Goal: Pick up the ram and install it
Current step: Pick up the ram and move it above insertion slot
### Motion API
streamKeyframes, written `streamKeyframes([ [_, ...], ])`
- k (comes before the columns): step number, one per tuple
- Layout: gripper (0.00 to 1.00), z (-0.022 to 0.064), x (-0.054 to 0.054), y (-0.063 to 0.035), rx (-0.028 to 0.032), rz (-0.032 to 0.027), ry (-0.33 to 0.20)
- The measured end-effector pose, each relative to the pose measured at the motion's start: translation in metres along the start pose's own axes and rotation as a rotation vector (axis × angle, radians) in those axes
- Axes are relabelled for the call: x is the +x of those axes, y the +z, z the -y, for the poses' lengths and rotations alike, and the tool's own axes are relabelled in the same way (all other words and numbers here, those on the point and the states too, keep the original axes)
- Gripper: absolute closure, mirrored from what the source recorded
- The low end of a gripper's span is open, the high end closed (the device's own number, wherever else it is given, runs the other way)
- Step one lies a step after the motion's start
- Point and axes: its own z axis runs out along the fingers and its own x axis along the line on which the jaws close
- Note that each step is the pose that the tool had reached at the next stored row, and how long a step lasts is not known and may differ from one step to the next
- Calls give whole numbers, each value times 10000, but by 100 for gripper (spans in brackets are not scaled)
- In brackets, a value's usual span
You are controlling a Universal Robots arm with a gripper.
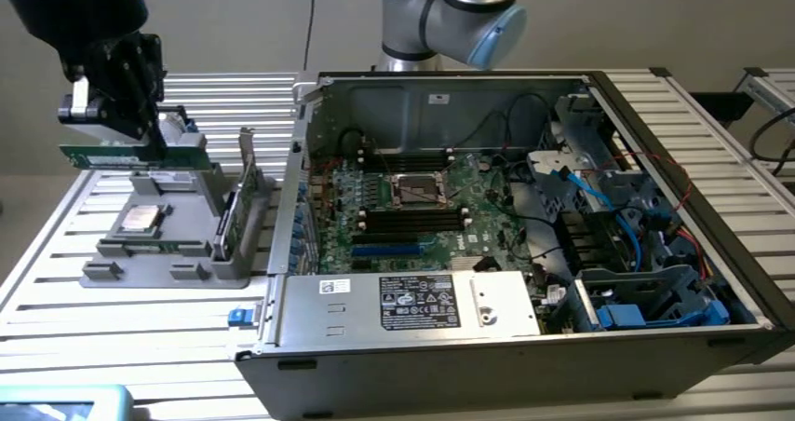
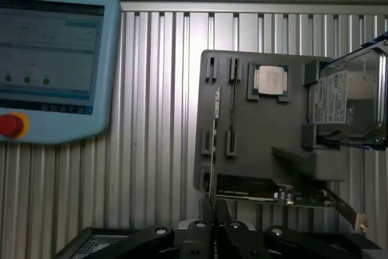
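Note:
The ram [image 1: 112, 154] is a thin green stick held level above the grey parts tray [image 1: 186, 253], at the exterior view's left. My gripper [image 1: 140, 140] is shut on its upper edge. In the wrist view the ram [image 2: 214, 144] runs edge-on as a thin line out from between the gripper's [image 2: 213, 225] black fingers, over the tray [image 2: 260, 131]. The open computer case [image 1: 497, 346] lies to the exterior view's right, with the motherboard [image 1: 410, 197] and its long black memory slots [image 1: 410, 218] exposed.
On the tray sit a processor [image 2: 271, 81], a hard drive [image 2: 348, 98] and a taller green card with a metal bracket [image 2: 273, 193]. A blue teach pendant [image 2: 51, 59] lies on the slatted table. Cables and drive cages fill the case's right side [image 1: 621, 235].

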Motion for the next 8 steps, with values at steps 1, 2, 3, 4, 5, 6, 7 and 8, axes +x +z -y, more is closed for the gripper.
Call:
streamKeyframes([
  [1, 87, 45, 1, -26, 0, 5, 0],
  [2, 87, 89, 2, -51, -3, 5, 0],
  [3, 87, 132, 2, -68, -6, 4, 0],
  [4, 87, 180, 2, -78, -6, 5, -1],
  [5, 87, 225, 2, -84, -6, 5, 0],
  [6, 87, 270, 2, -88, -6, 5, 0],
  [7, 87, 315, 2, -92, -6, 5, 0],
  [8, 87, 360, 1, -95, -6, 6, -1],
])
